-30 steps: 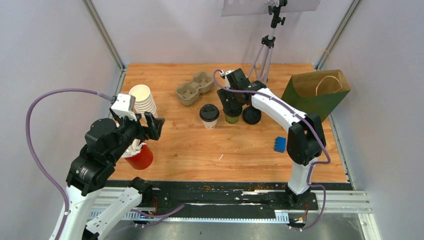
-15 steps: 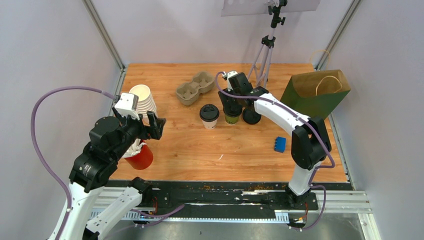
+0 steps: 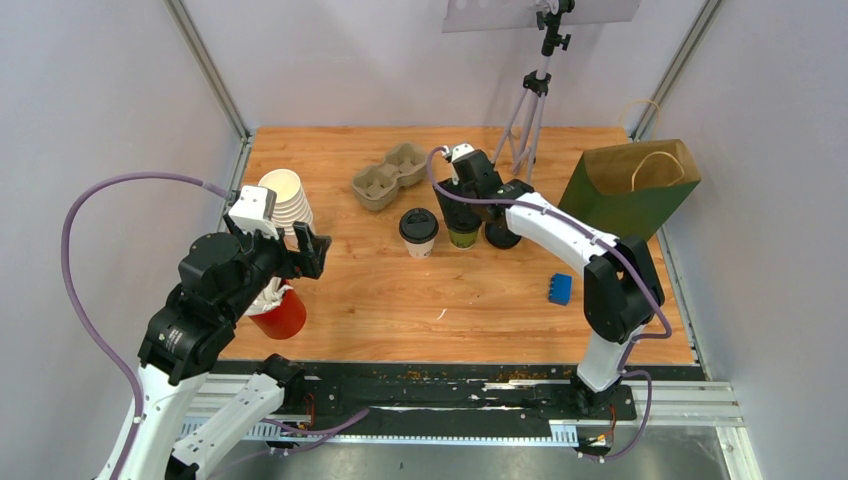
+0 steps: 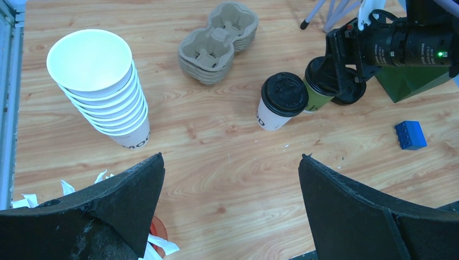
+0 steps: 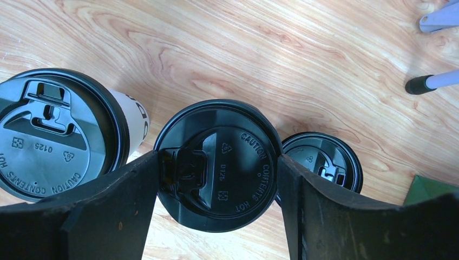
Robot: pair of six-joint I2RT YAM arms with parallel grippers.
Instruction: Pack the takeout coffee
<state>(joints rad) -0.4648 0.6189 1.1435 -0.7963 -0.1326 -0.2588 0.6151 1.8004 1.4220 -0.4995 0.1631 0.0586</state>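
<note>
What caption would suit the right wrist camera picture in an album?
Right jaws clamp the lidded green cup, white cup at left, spare lid lying at right.

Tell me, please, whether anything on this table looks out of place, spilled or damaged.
A spare black lid lies on the table beside the olive-green cup, seemingly with no cup under it. A blue block sits alone nearer the arms and has nothing to do with coffee. No spill or damage shows.

Pale grey walls (image 3: 360,60) enclose a wooden surface (image 3: 450,290); a tripod (image 3: 537,85) stands at one o'clock, metal posts (image 3: 206,65) in far corners.
</note>
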